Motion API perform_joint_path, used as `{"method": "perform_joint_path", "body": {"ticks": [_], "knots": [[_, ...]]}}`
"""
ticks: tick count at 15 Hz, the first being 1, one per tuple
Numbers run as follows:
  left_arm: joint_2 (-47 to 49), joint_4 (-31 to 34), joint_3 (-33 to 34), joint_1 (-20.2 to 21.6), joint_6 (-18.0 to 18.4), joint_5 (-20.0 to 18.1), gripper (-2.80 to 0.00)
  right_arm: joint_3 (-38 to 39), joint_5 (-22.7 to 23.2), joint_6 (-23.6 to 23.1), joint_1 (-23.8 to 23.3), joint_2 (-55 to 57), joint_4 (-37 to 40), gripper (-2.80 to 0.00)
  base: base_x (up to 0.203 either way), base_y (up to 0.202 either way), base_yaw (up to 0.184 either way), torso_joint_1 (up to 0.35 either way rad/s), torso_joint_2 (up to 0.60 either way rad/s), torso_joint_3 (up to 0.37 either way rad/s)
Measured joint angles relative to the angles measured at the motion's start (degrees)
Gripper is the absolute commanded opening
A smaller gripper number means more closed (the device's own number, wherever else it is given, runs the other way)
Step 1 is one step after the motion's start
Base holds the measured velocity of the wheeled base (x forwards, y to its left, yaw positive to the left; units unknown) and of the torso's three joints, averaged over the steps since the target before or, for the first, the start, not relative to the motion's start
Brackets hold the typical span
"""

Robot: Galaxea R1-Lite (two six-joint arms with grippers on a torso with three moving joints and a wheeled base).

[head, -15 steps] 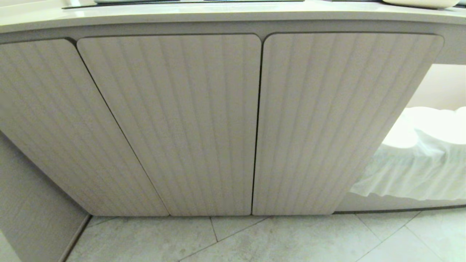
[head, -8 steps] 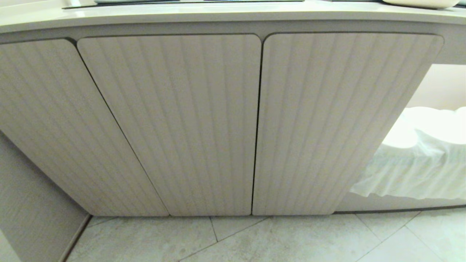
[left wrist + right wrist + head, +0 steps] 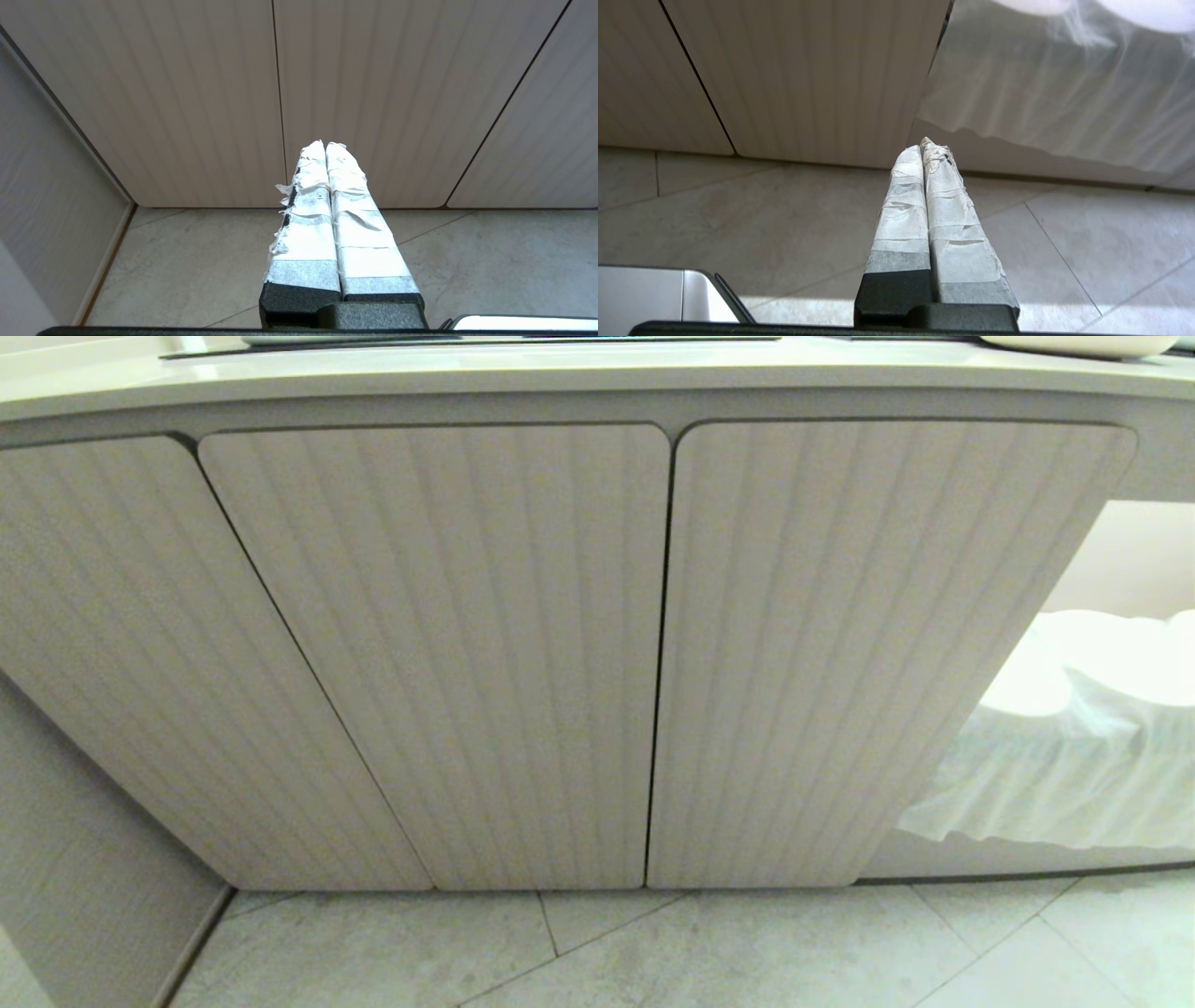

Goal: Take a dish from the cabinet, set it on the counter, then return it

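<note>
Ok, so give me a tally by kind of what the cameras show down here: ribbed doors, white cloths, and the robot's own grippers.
Ribbed doors: 3, all closed: left door, middle door, right door
White cloth: 1, in the open space right of the doors
Grippers: 2, jaws shut and empty: left gripper, right gripper
Total: 6

Soft even indoor light, slightly dim. White cloth (image 3: 1074, 728) at 3 o'clock overexposed. Ribbed doors (image 3: 439, 644) bow at edges, wide-angle distortion. Floor tiles (image 3: 738, 210) sharp, glare strip at 6 o'clock.
</note>
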Motion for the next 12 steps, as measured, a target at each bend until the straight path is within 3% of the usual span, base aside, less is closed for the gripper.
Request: {"method": "perform_joint_path", "body": {"ticks": [4,8,12], "knots": [[0.0,0.0,0.0,0.0,0.0,0.02,-2.8,0.02,4.34,0.34,0.48,-6.36,3.52,-2.8,0.0,0.0,0.0,0.0,0.0,0.0],[0.0,0.0,0.0,0.0,0.0,0.0,-2.8,0.02,3.87,4.29,0.59,-9.74,3.84,-2.8,0.0,0.0,0.0,0.0,0.0,0.0],[0.0,0.0,0.0,0.0,0.0,0.0,-2.8,-0.05,3.78,4.69,0.59,-10.4,3.82,-2.8,0.0,0.0,0.0,0.0,0.0,0.0]]}}
